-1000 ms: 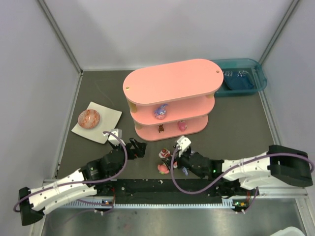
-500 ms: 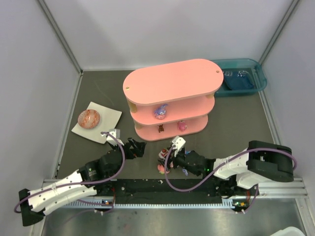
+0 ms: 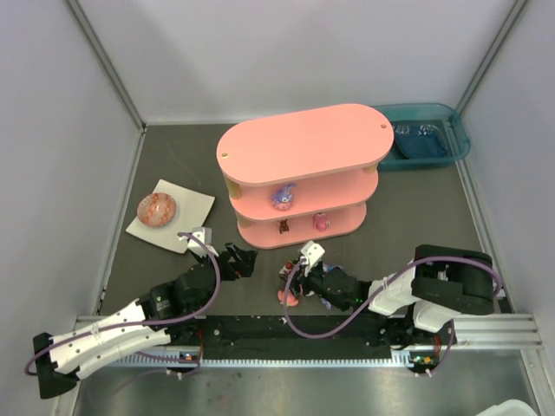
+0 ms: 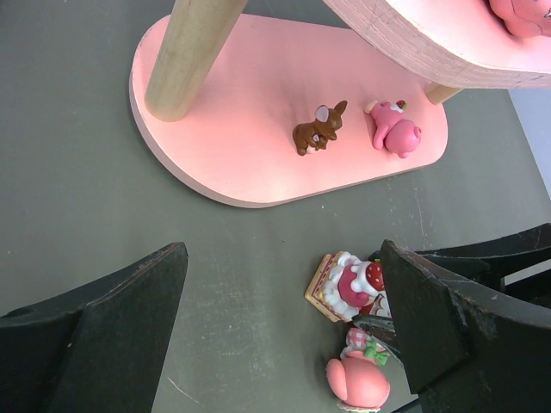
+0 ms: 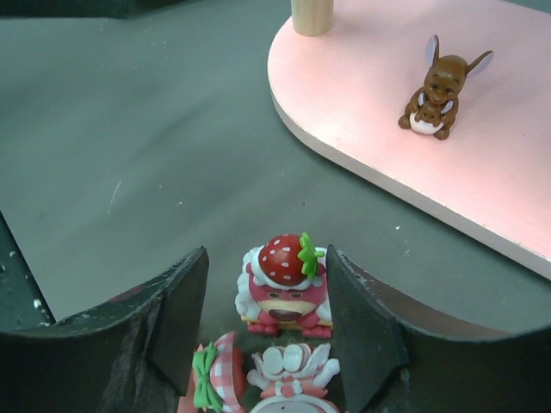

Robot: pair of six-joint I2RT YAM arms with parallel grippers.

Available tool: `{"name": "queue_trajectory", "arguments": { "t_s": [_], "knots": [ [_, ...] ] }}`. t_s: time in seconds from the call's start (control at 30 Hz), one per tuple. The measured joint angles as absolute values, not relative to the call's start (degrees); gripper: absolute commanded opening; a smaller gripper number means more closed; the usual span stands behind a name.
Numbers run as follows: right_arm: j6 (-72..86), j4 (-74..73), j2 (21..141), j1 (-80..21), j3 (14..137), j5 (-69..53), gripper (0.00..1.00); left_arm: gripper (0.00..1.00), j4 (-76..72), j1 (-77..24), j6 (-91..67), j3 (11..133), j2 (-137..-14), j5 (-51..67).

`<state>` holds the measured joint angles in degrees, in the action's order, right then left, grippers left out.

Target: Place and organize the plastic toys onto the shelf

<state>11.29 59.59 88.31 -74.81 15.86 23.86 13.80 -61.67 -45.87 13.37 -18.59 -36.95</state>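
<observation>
The right gripper (image 5: 267, 262) is closing, its fingers straddling a strawberry-topped toy (image 5: 284, 288) on the dark mat (image 5: 129, 155), near the pink shelf (image 5: 448, 163) edge. The left gripper (image 4: 284, 258) is spread wide over bare mat. On the bottom tier, a brown toy (image 5: 439, 90) is shown by the right wrist view. A pink toy (image 4: 392, 129) beside it is added by the left wrist view. A purple toy (image 3: 283, 198) on the middle tier is seen from above.

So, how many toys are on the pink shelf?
3. A brown long-eared figurine and a pink figurine are on the bottom tier of the pink oval shelf; a purple-blue figurine is on its middle tier. Others may be hidden.
</observation>
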Motion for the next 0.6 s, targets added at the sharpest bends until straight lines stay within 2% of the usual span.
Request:
{"name": "queue_trajectory", "arguments": {
  "t_s": [0.23, 0.33, 0.37, 0.4, 0.47, 0.6],
  "knots": [
    [10.72, 61.87, 90.04, -74.81, 15.86, 24.71, 0.43, 0.99, 14.22, -61.67, -45.87, 13.37, -18.46, -36.97],
    [10.66, 61.98, 90.08, -74.81, 15.86, 24.80, 0.32, 0.99, 14.24, -61.67, -45.89, 13.37, -18.48, -36.95],
    [10.63, 62.11, 90.08, -74.81, 15.86, 24.77, 0.17, 0.99, 14.24, -61.67, -45.89, 13.37, -18.48, -36.97],
    [10.50, 62.15, 90.08, -74.81, 15.86, 24.75, 0.07, 0.99, 14.24, -61.67, -45.89, 13.37, -18.46, -36.97],
    [10.20, 62.37, 90.08, -74.81, 15.86, 24.71, 0.02, 0.99, 14.24, -61.67, -45.89, 13.32, -18.46, -36.95],
    [10.07, 62.35, 89.93, -74.78, 15.79, 25.08, 0.00, 0.99, 14.33, -61.67, -45.89, 13.21, -18.46, -36.97]
  ]
}}
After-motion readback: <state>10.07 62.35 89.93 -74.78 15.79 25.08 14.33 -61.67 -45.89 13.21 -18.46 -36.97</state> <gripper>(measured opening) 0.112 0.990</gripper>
